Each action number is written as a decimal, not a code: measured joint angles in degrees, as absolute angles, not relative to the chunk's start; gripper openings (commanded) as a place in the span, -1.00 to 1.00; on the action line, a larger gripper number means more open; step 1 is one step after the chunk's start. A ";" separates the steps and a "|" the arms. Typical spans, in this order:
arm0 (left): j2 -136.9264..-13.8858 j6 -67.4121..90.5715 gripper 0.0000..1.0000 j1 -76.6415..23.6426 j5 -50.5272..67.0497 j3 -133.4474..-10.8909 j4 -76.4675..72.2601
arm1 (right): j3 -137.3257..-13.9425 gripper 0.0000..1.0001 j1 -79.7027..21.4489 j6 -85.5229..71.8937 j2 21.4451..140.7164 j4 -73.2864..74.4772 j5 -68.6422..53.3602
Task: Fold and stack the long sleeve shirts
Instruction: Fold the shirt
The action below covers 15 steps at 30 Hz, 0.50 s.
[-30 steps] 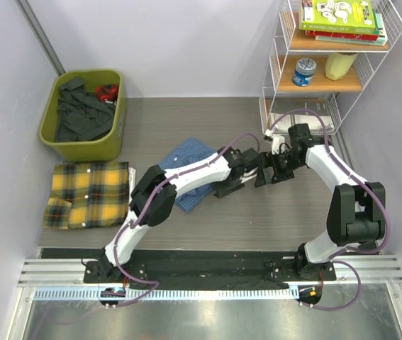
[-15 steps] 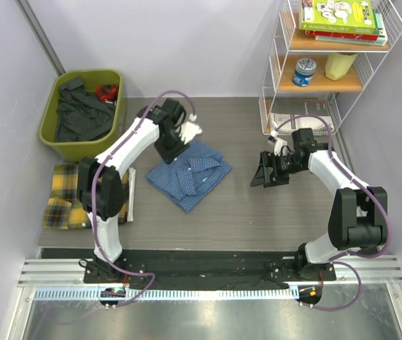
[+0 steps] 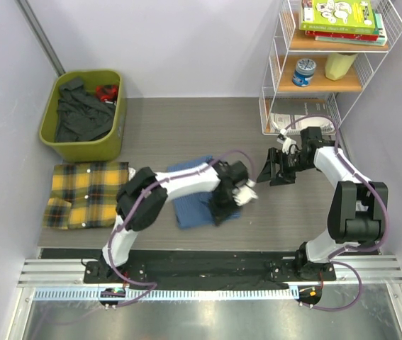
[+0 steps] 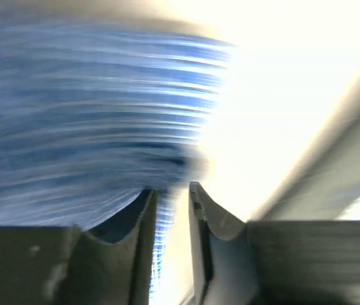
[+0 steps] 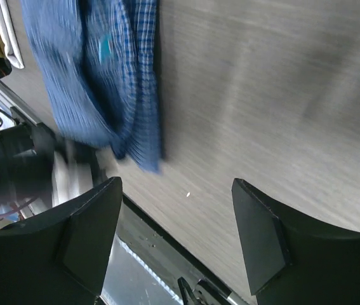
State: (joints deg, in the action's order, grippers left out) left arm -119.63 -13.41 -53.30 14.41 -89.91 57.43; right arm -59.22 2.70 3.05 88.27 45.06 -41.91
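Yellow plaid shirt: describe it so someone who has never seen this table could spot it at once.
Look to the far left corner of the table, where a green bin holds dark clothes. On the near side of that bin lies the yellow shirt, folded flat. It is the only yellow piece, with black-and-white plaid; the blue shirt lies mid-table.

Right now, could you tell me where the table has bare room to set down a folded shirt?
Free: the far strip of table between the green bin and the wire shelf; also the near right, between the blue shirt and the base of the right arm. Crowded: the left, with bin and yellow shirt, and the middle, under the left arm.
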 measured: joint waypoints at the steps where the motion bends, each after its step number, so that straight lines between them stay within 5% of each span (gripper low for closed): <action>1: -120.20 -10.44 -0.21 -56.23 17.74 -91.57 56.31 | -60.23 0.52 2.68 3.05 89.27 45.17 -41.91; 7: -112.62 -3.11 -0.08 -56.80 30.20 -93.86 52.93 | -63.99 0.61 1.96 2.94 94.15 44.95 -41.91; 15: -102.69 -8.58 -0.12 -29.74 32.16 -92.66 54.28 | -67.05 0.57 -9.43 1.69 99.00 41.34 -40.93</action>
